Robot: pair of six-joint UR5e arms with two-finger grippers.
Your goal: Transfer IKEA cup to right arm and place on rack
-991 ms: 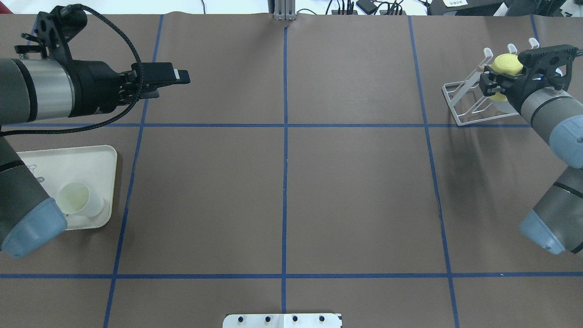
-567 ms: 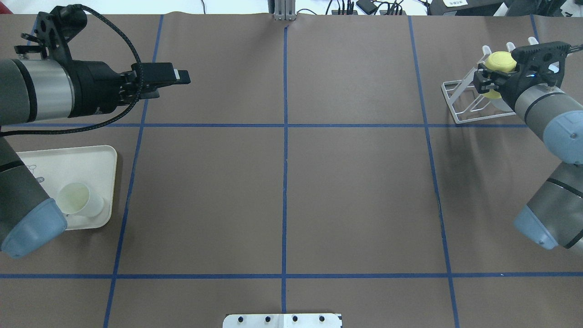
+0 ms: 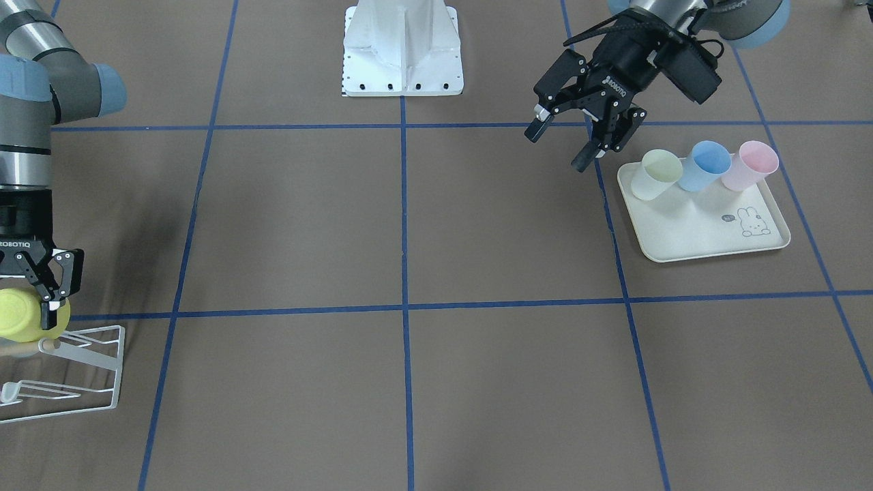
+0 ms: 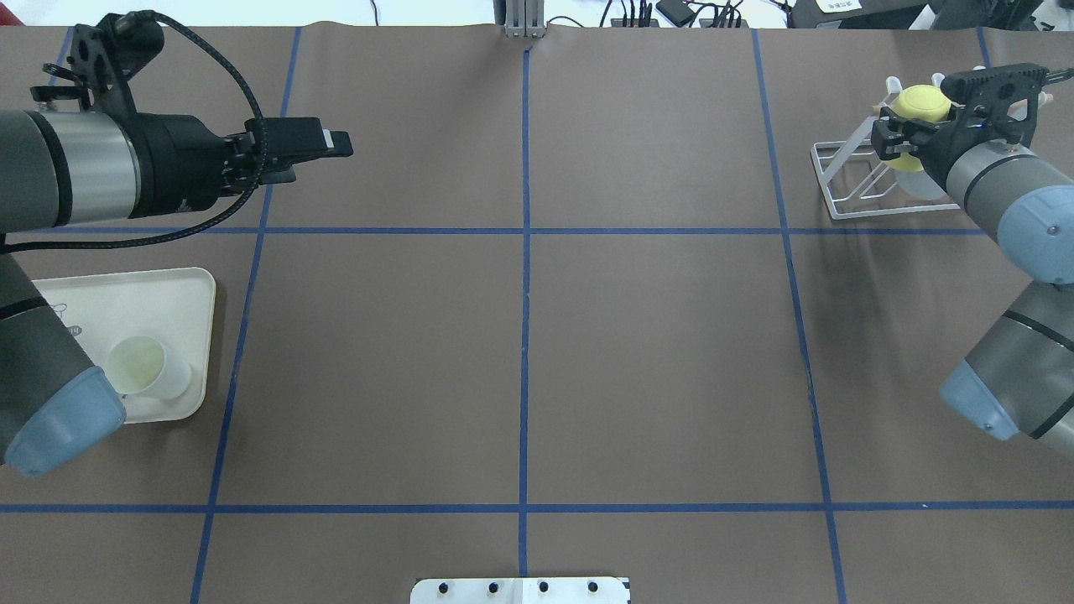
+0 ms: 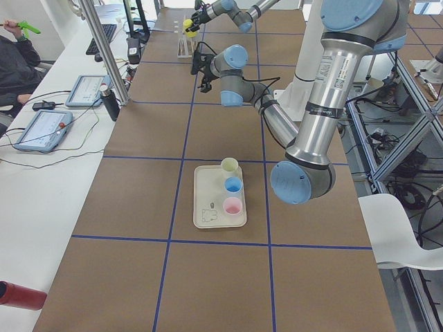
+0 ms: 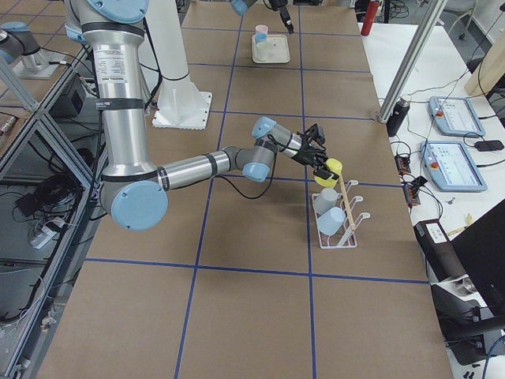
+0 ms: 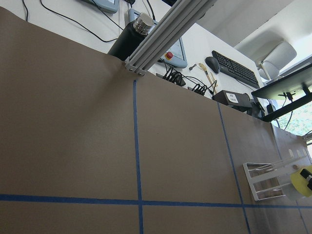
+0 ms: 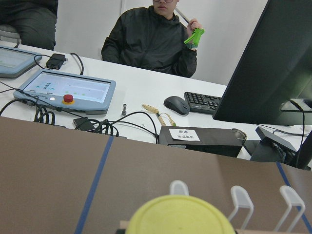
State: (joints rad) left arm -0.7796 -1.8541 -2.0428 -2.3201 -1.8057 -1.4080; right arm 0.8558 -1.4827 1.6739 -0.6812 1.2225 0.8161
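- Tray (image 4: 180,289): far left, carrying 3 upright cups (image 3: 702,166).
- Left gripper (image 3: 560,140): above the table just beside the tray, jaws wide apart, empty.
- Right gripper (image 4: 896,138): far right, jaws closed on the yellow cup (image 4: 920,102).
- Yellow cup: held at the upper end of the rack (image 4: 839,180), by its dowel; contact cannot be determined.
- Rack: 2 other cups (image 6: 330,212) rest in it.
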